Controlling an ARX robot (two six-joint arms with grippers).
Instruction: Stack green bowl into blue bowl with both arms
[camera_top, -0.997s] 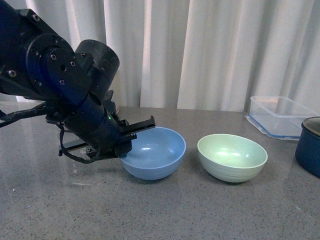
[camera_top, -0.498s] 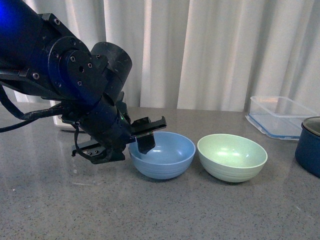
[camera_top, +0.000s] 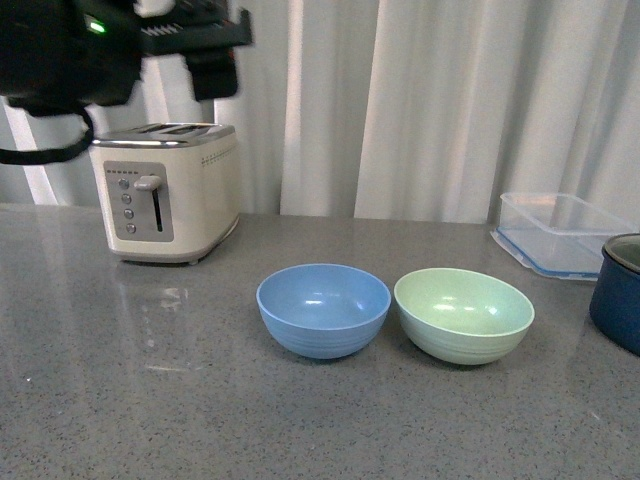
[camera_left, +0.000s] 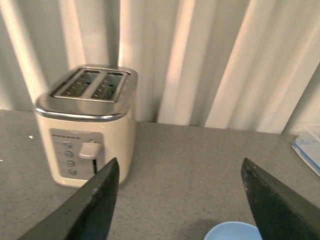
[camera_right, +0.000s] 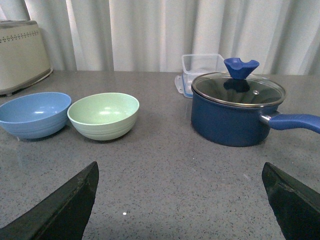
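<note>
- Front view: the blue bowl (camera_top: 323, 310) and the green bowl (camera_top: 464, 314) sit side by side on the counter (camera_top: 150, 400), both empty, so the stacking is not yet done. The left arm (camera_top: 70, 50) is raised high above the toaster (camera_top: 165, 205), and the right arm is out of frame.
- Left wrist view: the left claw (camera_left: 179, 162) is spread wide and holds nothing. Only a sliver of the blue bowl's rim shows, and the green bowl does not show at all.
- Right wrist view: the right claw (camera_right: 179, 167) gapes wide and empty, well short of both bowls. The pot (camera_right: 235, 115), cut off at the front view's edge, shows its glass lid and handle here. By my reading, the grasp, lift and nesting all remain.
</note>
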